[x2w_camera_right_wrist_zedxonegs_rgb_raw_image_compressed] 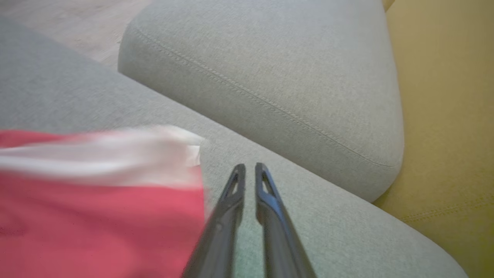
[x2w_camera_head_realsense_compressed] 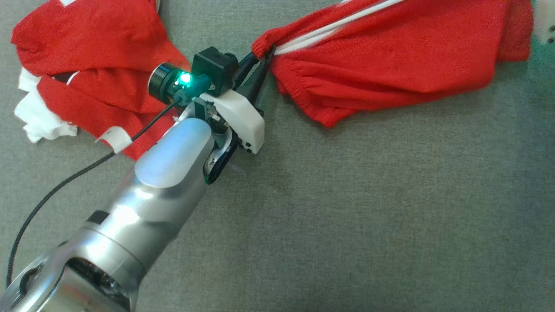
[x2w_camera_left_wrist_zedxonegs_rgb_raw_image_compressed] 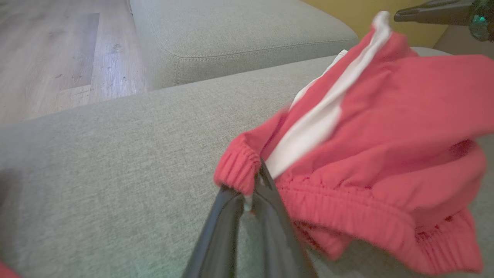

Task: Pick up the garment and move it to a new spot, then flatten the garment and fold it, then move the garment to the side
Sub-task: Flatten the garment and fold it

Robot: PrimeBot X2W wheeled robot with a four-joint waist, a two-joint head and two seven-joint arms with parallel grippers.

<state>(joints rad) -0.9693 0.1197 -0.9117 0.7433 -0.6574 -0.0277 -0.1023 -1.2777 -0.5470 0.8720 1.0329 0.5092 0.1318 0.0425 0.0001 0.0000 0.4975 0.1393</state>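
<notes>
The pale left forearm (x2w_camera_head_realsense_compressed: 164,173) leads up to the left gripper (x2w_camera_head_realsense_compressed: 262,58), jaws clenched on the ribbed hem of the red garment (x2w_camera_head_realsense_compressed: 390,56), which trails across the far right of the grey sofa seat (x2w_camera_head_realsense_compressed: 347,216). The right wrist view adds the right gripper (x2w_camera_right_wrist_zedxonegs_rgb_raw_image_compressed: 247,170), jaws clenched on nothing, just beside the cloth.

Place: a home, living-room sort.
Sofa: grey woven cushions (x2w_camera_right_wrist_zedxonegs_rgb_raw_image_compressed: 270,77) with stitched seams, centre and top of the right wrist view.
Floor: pale wood planks (x2w_camera_left_wrist_zedxonegs_rgb_raw_image_compressed: 58,58), upper left of the left wrist view.
Right edge: mustard surface (x2w_camera_right_wrist_zedxonegs_rgb_raw_image_compressed: 444,116), stitched seam, right wrist view.
</notes>
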